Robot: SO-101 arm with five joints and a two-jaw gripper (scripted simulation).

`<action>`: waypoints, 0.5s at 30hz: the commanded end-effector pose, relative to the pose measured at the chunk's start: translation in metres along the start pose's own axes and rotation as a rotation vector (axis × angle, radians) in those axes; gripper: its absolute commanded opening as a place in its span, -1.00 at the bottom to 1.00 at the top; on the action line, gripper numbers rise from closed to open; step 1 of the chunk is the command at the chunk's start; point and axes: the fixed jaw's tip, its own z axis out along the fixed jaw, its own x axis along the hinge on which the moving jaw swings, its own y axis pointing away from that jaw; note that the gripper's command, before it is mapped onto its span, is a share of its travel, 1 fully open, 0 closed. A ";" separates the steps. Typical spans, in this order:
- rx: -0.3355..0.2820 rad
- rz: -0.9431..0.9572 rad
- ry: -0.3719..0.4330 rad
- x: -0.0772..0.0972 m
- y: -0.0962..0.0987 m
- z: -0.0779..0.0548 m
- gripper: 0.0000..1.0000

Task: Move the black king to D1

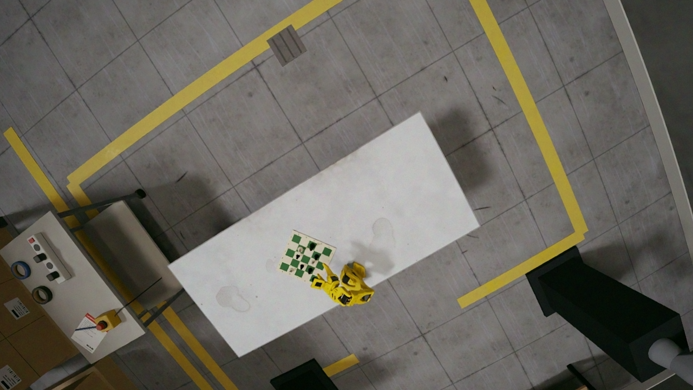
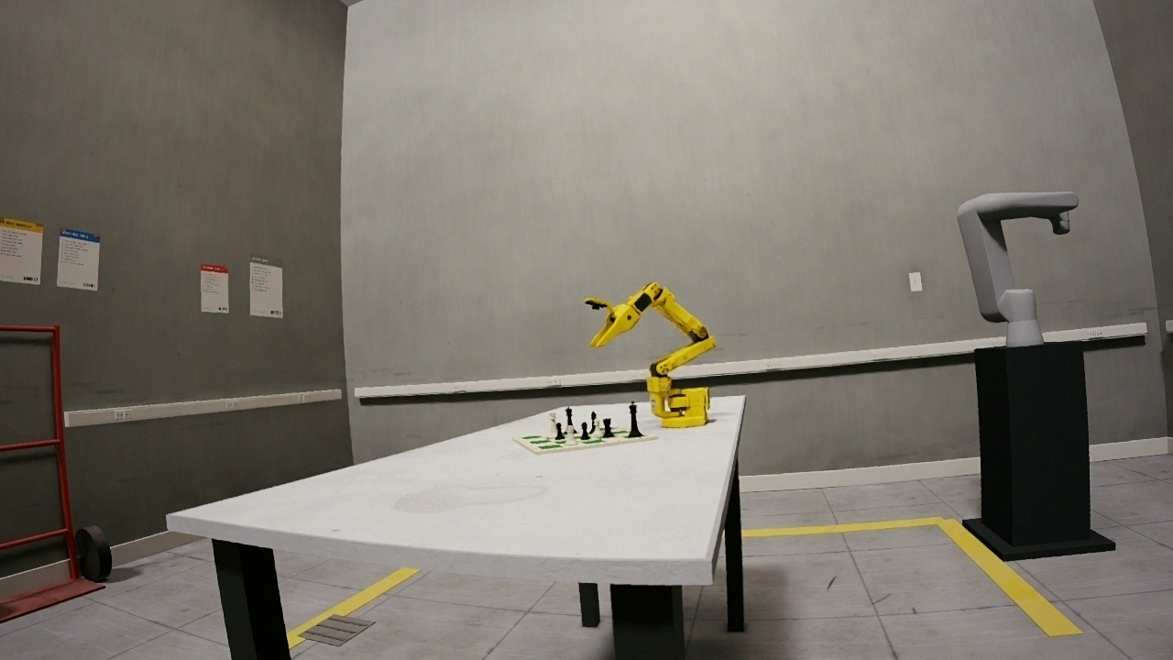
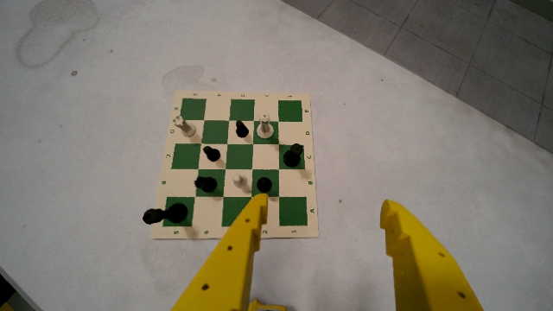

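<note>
The black king [image 3: 170, 213] is the tallest black piece and stands on the green corner square A5, at the near left of the small green-and-cream board [image 3: 239, 164]. It also shows in the side view [image 2: 633, 419], but from above my gripper hides it. Square D1 [image 3: 290, 131] is a cream square on the right column and holds no piece. My yellow gripper [image 3: 323, 202] is open and holds nothing. It hangs in the air above the board's near edge, right of the king [image 2: 592, 324].
Other pieces stand on the board: a white piece at D5 [image 3: 183, 126], a white piece at D2 [image 3: 264, 125], a black piece at C1 [image 3: 294, 155], black pawns and a white pawn [image 3: 238, 180] in the middle. The table edge runs behind the board's right.
</note>
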 end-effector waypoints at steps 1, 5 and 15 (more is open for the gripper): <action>-0.033 -0.016 0.089 -0.017 0.006 0.005 -0.47; -0.064 -0.044 0.158 -0.034 0.014 0.018 -0.56; -0.118 -0.108 0.295 -0.055 0.037 0.064 -0.75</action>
